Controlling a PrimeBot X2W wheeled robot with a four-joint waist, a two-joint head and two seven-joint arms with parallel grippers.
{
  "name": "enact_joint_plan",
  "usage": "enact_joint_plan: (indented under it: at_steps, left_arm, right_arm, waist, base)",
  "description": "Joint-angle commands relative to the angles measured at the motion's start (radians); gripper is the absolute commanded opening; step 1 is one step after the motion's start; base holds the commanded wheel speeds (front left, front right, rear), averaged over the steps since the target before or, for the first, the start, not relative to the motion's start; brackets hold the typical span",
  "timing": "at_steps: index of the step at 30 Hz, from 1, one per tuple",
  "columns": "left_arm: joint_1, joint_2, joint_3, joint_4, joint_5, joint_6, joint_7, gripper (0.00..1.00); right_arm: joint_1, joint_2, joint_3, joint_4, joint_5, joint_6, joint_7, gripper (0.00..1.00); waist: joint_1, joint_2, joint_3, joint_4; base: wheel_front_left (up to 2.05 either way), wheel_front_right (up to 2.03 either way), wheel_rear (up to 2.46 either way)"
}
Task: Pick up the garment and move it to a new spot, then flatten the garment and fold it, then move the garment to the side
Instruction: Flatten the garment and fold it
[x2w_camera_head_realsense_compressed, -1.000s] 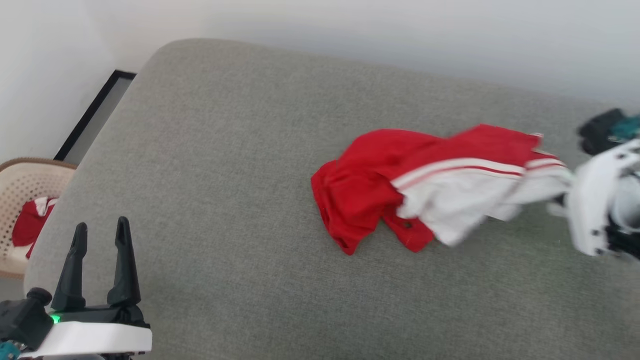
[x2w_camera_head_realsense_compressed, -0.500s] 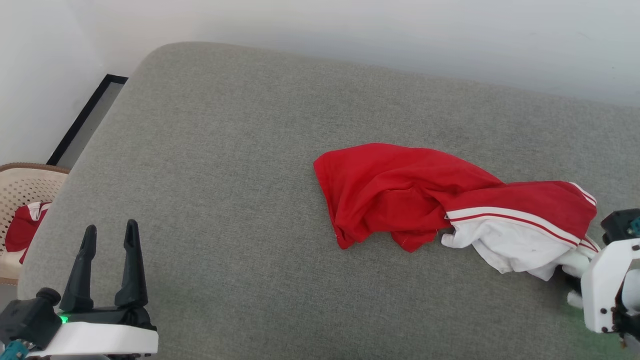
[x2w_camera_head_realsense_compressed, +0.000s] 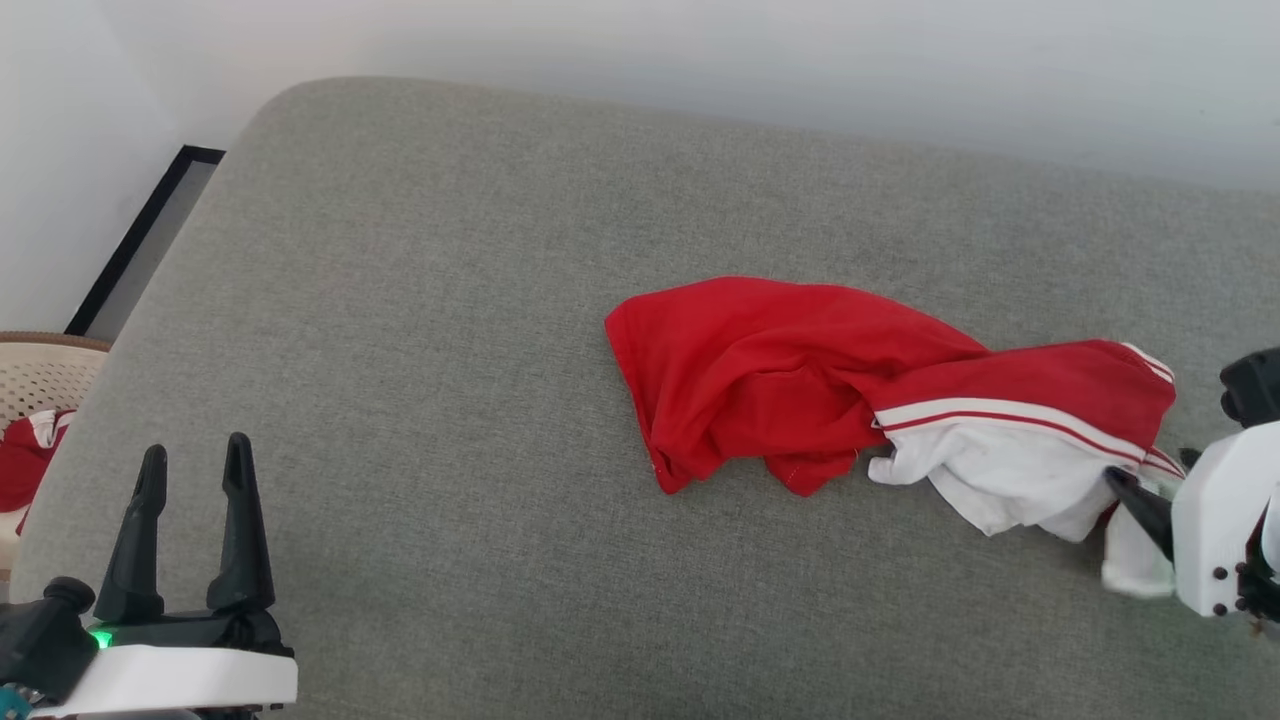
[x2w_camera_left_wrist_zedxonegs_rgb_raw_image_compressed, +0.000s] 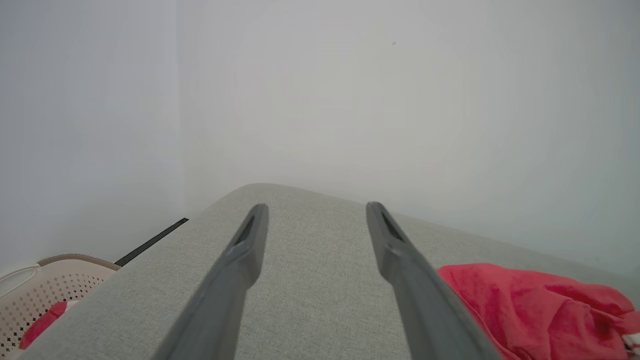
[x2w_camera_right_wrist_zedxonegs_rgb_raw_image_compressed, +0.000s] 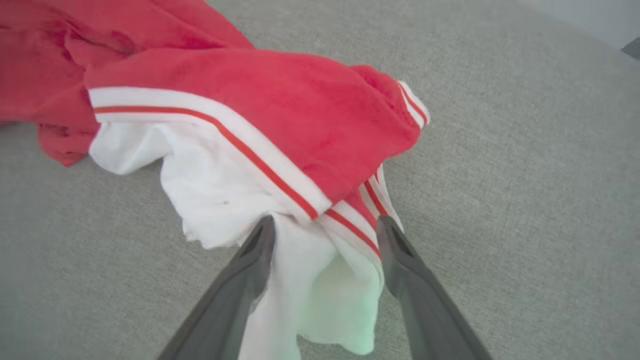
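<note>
Here, the garment (x2w_camera_head_realsense_compressed: 780, 380) lies on grey upholstery (x2w_camera_head_realsense_compressed: 450, 300) near walls (x2w_camera_head_realsense_compressed: 700, 50) (left end effector (x2w_camera_head_realsense_compressed: 196, 448), right end effector (x2w_camera_right_wrist_zedxonegs_rgb_raw_image_compressed: 325, 221): released).

The left gripper (x2w_camera_head_realsense_compressed: 196, 445) had two long, tapering black fingers (x2w_camera_head_realsense_compressed: 243, 540) set in a black base, backed by a flat white casing (x2w_camera_head_realsense_compressed: 170, 680) with rounded edges. A green light (x2w_camera_head_realsense_compressed: 100, 637) glowed at the base beside a bulky black knob (x2w_camera_head_realsense_compressed: 50, 625). Seen close, the fingers were matte dark grey, each slotted near its tip. The right gripper (x2w_camera_head_realsense_compressed: 1150, 480) sat on a white housing (x2w_camera_head_realsense_compressed: 1215, 520) dotted with small dark screws (x2w_camera_head_realsense_compressed: 1217, 605).
</note>
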Motion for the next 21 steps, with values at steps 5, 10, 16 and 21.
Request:
enact_joint_plan:
  at_steps: [5,10,16,21]
  left_arm:
    - [-0.009,-0.002,0.003,-0.008,-0.004,-0.003,-0.005,1.00]
    - [-0.031,-0.006,-0.013,-0.008,-0.008,-0.004,-0.005,1.00]
    - [-0.069,-0.009,-0.043,0.002,-0.013,-0.004,-0.005,1.00]
    - [-0.087,-0.015,-0.059,0.012,-0.017,-0.004,-0.005,1.00]
  right_arm:
    - [0.045,0.038,0.022,-0.167,-0.002,0.000,0.055,1.00]
    - [0.040,0.057,0.066,-0.196,-0.027,0.000,0.081,1.00]
    - [-0.019,0.053,0.144,-0.089,-0.115,-0.001,0.054,1.00]
    - [-0.073,0.024,0.216,0.062,-0.191,-0.001,0.015,1.00]
  waist:
    - [0.0000,0.0000,0.021,0.004]
    - [0.0000,0.0000,0.045,0.022]
    - [0.0000,0.0000,0.081,0.067]
    - [0.0000,0.0000,0.092,0.103]
  base:
    - [0.00,0.00,0.00]
    - [0.00,0.00,0.00]
    - [0.00,0.00,0.00]
    - [0.00,0.00,0.00]
